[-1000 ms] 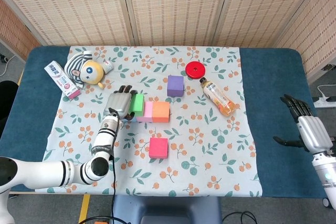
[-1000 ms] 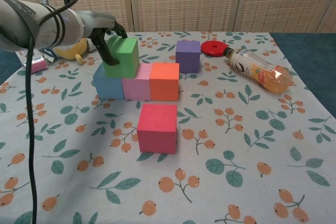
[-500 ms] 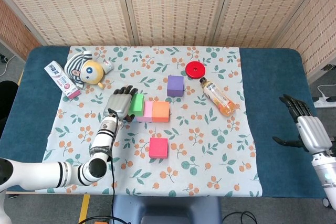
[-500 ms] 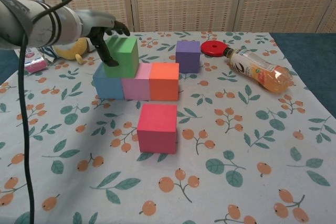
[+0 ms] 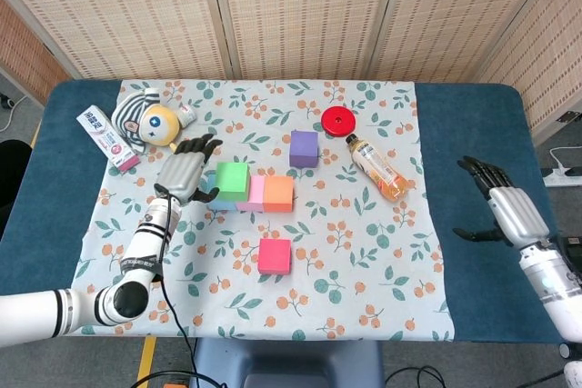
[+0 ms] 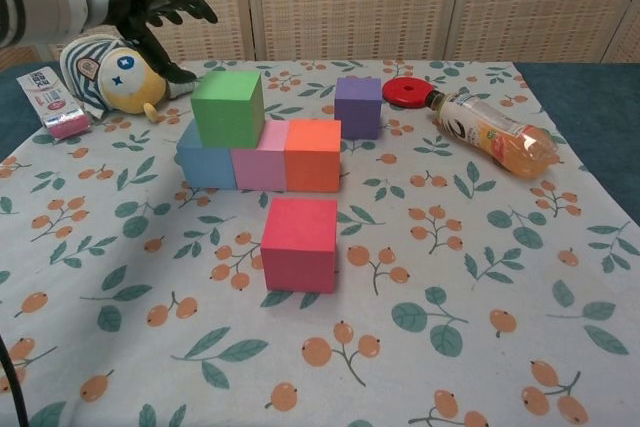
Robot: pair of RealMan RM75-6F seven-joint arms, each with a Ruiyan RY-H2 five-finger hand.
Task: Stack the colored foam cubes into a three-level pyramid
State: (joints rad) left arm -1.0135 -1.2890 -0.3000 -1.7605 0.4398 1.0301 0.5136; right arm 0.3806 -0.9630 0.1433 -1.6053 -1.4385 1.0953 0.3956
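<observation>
The green cube [image 6: 229,107] sits left of frame centre atop the blue cube [image 6: 205,163] and pink cube [image 6: 259,167], with the orange cube [image 6: 313,154] ending that row; the red cube [image 6: 299,243] lies alone below them, the purple cube [image 6: 358,105] above right; the left hand [image 6: 150,15] hovers upper left, fingers spread, holding nothing; the right hand [image 5: 498,208], far right, is likewise spread and empty.
</observation>
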